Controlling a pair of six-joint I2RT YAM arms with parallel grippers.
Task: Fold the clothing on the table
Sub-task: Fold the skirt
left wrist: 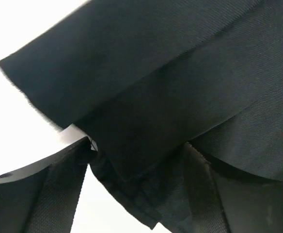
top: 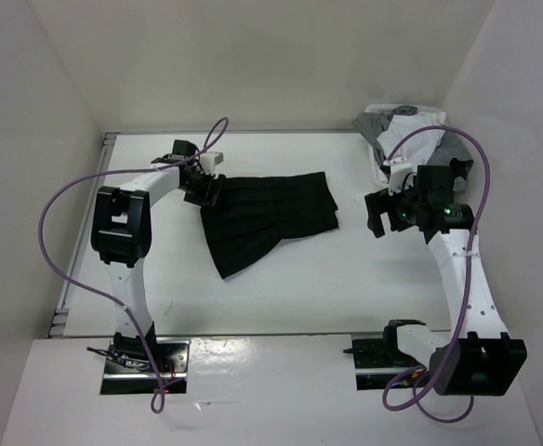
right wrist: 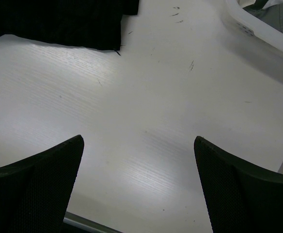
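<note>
Left gripper (top: pixel 200 189) sits at the far-left corner of the clothing (top: pixel 262 218), jaws apart with black fabric bunched between them, not pinched as far as we can tell. We see the garment lying on the table (top: pixel 327 297), its long axis running rightward toward the right gripper (top: pixel 376 216), which hovers spread and empty, apart from the hem. We judge the left arm nearer.

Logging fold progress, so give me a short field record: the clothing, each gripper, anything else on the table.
clothing: black, pleated, spread on the table
left gripper: open, at its far-left corner, fabric between the fingers
right gripper: open, above bare table, right of the clothing
other: basket at far right, grey and white garments heaped in it
</note>
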